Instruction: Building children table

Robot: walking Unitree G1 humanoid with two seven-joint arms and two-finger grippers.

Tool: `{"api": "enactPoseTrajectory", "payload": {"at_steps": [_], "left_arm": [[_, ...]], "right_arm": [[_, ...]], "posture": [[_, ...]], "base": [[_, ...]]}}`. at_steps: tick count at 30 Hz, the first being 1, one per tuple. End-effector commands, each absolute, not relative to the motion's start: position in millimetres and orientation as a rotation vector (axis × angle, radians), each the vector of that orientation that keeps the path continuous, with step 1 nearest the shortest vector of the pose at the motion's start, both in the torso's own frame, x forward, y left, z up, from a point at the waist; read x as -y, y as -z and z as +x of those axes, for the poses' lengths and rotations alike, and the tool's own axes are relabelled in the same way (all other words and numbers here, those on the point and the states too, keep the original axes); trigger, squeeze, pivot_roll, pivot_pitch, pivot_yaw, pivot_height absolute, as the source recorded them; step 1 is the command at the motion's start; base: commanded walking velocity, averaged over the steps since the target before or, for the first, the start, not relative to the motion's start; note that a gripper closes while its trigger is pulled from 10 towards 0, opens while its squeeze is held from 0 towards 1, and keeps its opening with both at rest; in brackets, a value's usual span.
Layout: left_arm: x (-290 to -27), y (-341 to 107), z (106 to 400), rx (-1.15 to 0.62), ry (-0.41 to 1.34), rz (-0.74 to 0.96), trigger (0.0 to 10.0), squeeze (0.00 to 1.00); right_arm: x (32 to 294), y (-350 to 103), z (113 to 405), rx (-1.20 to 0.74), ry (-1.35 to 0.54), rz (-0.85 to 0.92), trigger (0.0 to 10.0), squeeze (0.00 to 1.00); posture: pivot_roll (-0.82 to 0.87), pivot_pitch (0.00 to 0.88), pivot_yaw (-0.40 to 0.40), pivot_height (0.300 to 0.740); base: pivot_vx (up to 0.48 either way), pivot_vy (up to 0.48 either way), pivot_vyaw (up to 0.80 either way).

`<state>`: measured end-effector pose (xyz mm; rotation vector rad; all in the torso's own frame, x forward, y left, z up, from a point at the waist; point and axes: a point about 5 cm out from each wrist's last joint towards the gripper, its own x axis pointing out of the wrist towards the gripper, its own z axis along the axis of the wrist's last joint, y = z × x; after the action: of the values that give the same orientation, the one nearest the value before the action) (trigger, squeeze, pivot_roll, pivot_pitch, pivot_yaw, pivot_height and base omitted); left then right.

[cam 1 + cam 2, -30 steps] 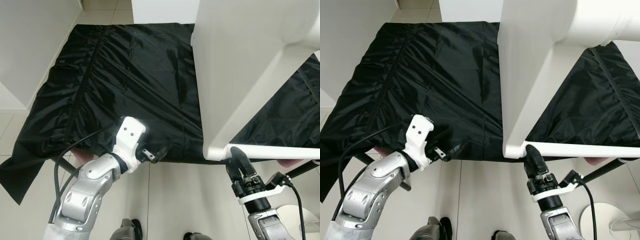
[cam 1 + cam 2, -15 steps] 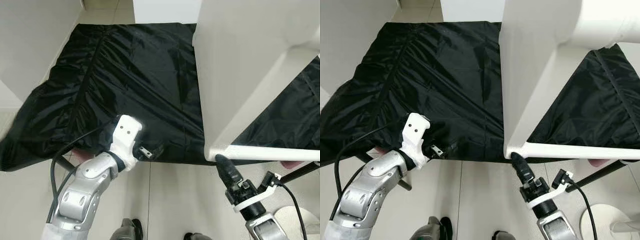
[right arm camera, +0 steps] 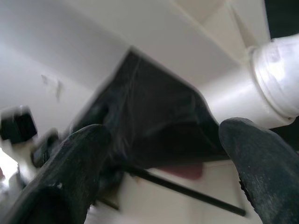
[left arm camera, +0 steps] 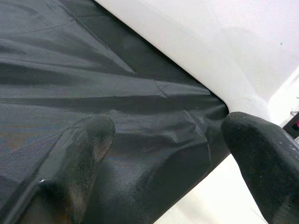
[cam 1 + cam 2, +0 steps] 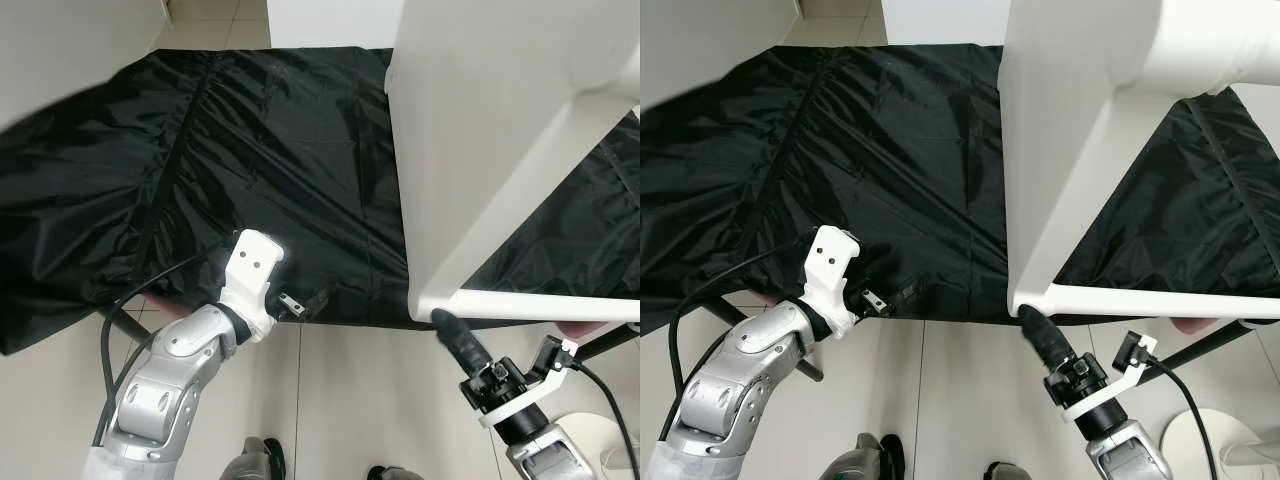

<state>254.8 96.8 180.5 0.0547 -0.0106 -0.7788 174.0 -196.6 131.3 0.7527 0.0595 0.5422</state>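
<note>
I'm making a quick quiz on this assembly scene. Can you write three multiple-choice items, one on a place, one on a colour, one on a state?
1. Where is the left gripper?
A. at the near edge of the crinkled black fabric sheet
B. on the table's top
C. against the wall

2. What colour is the overturned children's table?
A. red
B. white
C. brown

3. How are the right gripper's fingers?
A. shut on a screw
B. shut on cloth
C. apart, holding nothing

Answers: A, its fingers lie at the sheet's edge; B, panel and round leg are white; C, the right wrist view shows a gap between the fingers.
</note>
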Motion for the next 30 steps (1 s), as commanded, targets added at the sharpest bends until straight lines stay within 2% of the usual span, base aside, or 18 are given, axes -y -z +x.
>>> {"api": "enactPoseTrajectory", "payload": {"at_steps": [1, 6, 11, 13, 15, 20, 30], "left_arm": [[-98.1, -179.0, 255.6, 0.010, 0.766, 0.050, 10.0, 0.00], [-97.5, -179.1, 256.5, 0.011, 0.771, 0.051, 10.0, 0.00], [-97.4, -179.8, 259.2, 0.011, 0.776, 0.053, 10.0, 0.00], [-97.4, -179.8, 259.2, 0.011, 0.776, 0.053, 10.0, 0.00], [-94.8, -180.4, 261.7, 0.017, 0.782, 0.061, 10.0, 0.00], [-91.2, -181.4, 263.2, 0.027, 0.782, 0.067, 10.0, 0.00], [-89.1, -181.6, 263.1, 0.039, 0.775, 0.064, 10.0, 0.00]], "right_arm": [[198.5, -133.3, 169.7, -0.064, -0.572, 0.692, 10.0, 0.00], [203.0, -136.7, 168.2, -0.071, -0.607, 0.653, 10.0, 0.00], [213.7, -153.9, 168.8, -0.078, -0.753, 0.494, 10.0, 0.00], [213.7, -153.9, 168.8, -0.078, -0.753, 0.494, 10.0, 0.00], [215.4, -172.8, 177.5, -0.068, -0.895, 0.356, 10.0, 0.00], [214.8, -195.9, 193.0, -0.028, -1.033, 0.226, 10.0, 0.00], [212.0, -216.2, 220.5, 0.034, -1.166, 0.089, 10.0, 0.00]], "posture": [[-0.10, 0.165, 0.055, 0.740], [-0.10, 0.166, 0.059, 0.740], [-0.12, 0.171, 0.072, 0.740], [-0.12, 0.171, 0.072, 0.740], [-0.13, 0.170, 0.075, 0.740], [-0.12, 0.165, 0.070, 0.740], [-0.10, 0.152, 0.051, 0.740]], "base": [[0.000, 0.000, 0.00], [0.000, 0.000, 0.00], [0.000, 0.000, 0.00], [0.000, 0.000, 0.00], [0.000, 0.000, 0.00], [0.000, 0.000, 0.00], [0.000, 0.000, 0.00]]}}
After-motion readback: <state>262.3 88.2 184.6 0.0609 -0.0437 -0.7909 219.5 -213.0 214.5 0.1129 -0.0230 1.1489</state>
